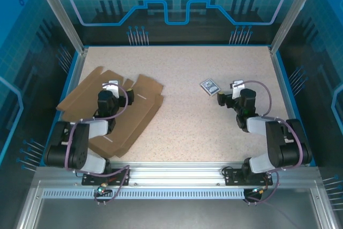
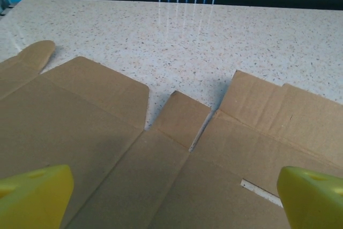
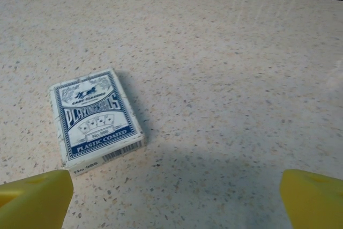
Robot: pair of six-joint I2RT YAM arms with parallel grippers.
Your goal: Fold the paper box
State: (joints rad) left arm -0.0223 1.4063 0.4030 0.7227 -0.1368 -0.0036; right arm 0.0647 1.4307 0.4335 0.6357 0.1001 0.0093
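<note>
Box (image 1: 142, 113) lies flat by the desk's (image 1: 214, 132) left edge, nothing folded yet. Left gripper (image 1: 112, 85) gapes wide above it; right gripper (image 1: 237, 86) gapes empty.

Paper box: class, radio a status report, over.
Left gripper open above paper box. Right gripper open, empty. Box flat, unfolded. Card pack apart, not in the way.

light: bright, even | shadows: soft | glare: tabletop (image 2: 187, 14) | focus: sharp
</note>
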